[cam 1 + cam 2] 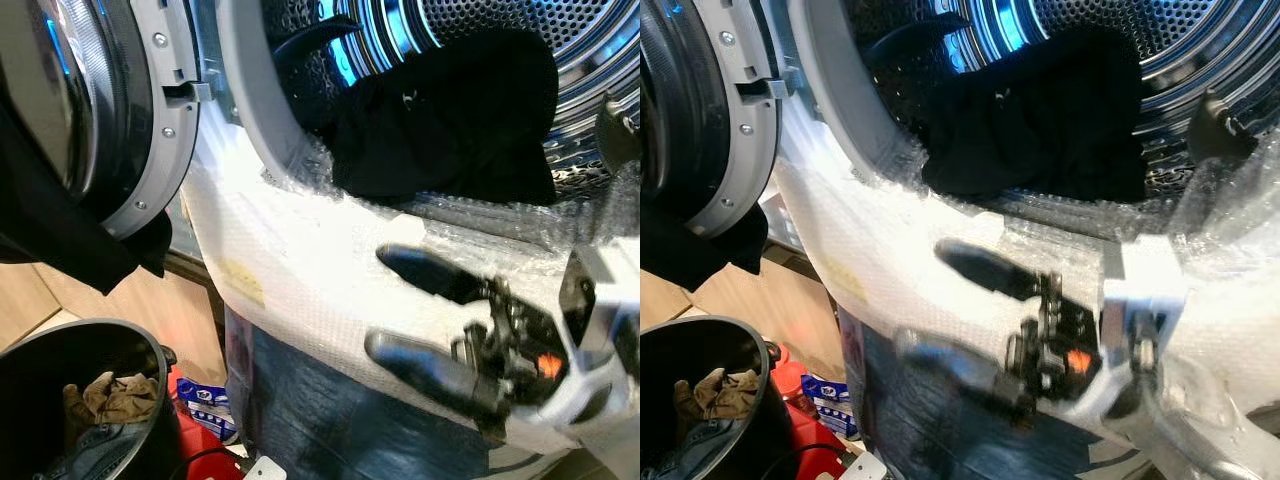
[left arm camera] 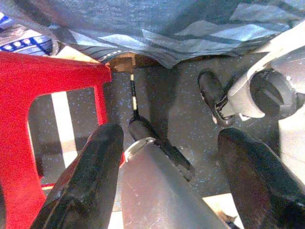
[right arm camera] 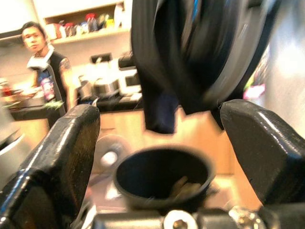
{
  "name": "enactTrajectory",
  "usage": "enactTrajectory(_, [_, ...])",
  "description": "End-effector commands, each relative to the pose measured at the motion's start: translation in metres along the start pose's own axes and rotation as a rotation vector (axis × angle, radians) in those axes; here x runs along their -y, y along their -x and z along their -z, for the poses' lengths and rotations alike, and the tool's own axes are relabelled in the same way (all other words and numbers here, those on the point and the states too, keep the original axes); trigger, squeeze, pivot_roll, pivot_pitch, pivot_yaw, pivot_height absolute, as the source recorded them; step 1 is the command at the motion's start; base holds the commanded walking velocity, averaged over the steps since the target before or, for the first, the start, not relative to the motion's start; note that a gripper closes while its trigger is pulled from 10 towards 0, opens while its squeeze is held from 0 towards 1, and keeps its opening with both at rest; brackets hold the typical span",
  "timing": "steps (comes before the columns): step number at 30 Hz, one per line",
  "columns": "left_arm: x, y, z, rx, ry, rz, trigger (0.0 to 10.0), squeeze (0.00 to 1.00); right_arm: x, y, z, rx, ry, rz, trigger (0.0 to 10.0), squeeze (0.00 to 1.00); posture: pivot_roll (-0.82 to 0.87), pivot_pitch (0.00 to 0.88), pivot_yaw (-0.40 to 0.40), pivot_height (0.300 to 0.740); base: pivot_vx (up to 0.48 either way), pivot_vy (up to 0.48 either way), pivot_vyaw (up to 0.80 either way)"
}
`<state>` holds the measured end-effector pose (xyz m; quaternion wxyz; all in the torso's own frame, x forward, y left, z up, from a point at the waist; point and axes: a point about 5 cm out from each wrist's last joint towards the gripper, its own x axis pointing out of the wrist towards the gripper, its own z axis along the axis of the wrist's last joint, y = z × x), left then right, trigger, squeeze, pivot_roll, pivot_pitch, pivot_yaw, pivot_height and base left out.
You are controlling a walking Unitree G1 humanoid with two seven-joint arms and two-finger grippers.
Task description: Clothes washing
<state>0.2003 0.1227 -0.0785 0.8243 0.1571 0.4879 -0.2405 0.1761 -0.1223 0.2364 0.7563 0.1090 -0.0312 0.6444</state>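
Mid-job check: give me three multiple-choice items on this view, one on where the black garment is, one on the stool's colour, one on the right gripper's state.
1. Where does the black garment lie?
A. In the washer drum
B. In the black bucket
C. On the floor

2. What colour is the plastic stool?
A. Blue
B. Red
C. White

3. How is the right gripper?
A. Shut on a cloth
B. Shut on nothing
C. Open, holding nothing

Answers: 1 A, it sits inside the drum opening; 2 B, the left wrist view shows its red frame; 3 C, its fingers stand apart with nothing between them.
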Motion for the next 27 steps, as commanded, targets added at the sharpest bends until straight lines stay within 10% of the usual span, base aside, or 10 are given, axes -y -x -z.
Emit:
enactTrajectory(1, [0.002, 0.000, 0.003, -0.020, -0.025, 0.006, 10.0, 0.00, -0.004, 0.003, 0.026, -0.113, -0.057, -0.016, 10.0, 0.00, -0.18, 0.021, -0.001, 0.740, 0.000, 0.000, 0.00])
enactTrajectory(8, [0.004, -0.001, 0.004, -0.024, -0.038, 0.012, 10.0, 0.00, 0.003, 0.032, 0.105, -0.322, -0.238, 0.111, 10.0, 0.00, -0.16, 0.007, -0.008, 0.740, 0.000, 0.000, 0.00])
enactTrajectory(14, [0.004, -0.001, 0.006, -0.028, -0.037, 0.012, 10.0, 0.00, 0.034, 0.069, 0.173, -0.336, -0.432, 0.540, 10.0, 0.00, -0.16, 0.000, -0.015, 0.740, 0.000, 0.000, 0.00])
enactTrajectory(23, [0.006, -0.001, 0.008, -0.034, -0.061, 0.019, 10.0, 0.00, 0.062, 0.107, 0.232, -0.406, -0.548, 1.023, 10.0, 0.00, -0.15, 0.000, -0.013, 0.740, 0.000, 0.000, 0.00])
enactTrajectory(27, [0.007, -0.001, 0.008, -0.034, -0.057, 0.018, 10.0, 0.00, 0.059, 0.132, 0.254, -0.568, -0.449, 1.186, 10.0, 0.00, -0.13, 0.000, -0.024, 0.740, 0.000, 0.000, 0.00])
